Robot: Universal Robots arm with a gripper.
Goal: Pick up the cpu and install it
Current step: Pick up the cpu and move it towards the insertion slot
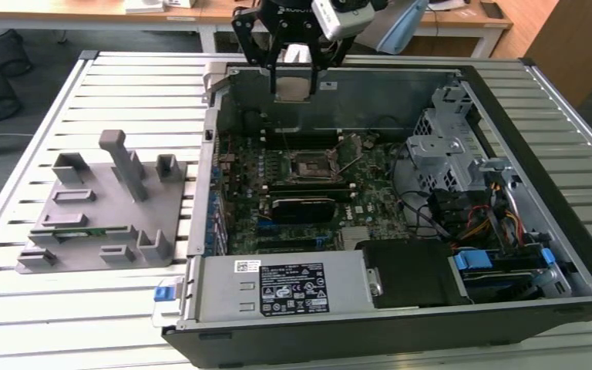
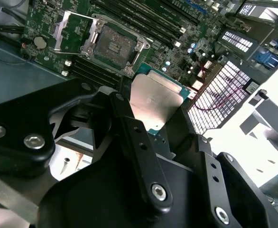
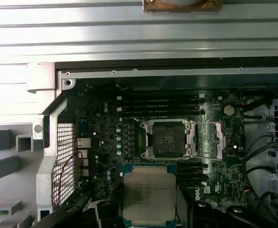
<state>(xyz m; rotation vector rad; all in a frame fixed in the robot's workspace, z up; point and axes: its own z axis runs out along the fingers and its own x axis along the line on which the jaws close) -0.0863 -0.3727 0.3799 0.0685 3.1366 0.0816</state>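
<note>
Hanging in the air above the motherboard, the cpu showing its pale silvery square plate and greenish rim, hovering apart from the socket

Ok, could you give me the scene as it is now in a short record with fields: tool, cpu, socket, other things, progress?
tool: the tool is shut on the cpu
cpu: held above the open computer case, clear of the motherboard, metal plate visible in both wrist views
socket: the socket is open and empty
other things: grey fixture on the table, at the exterior view's left of the case
progress: cpu picked up, not yet installed
</note>
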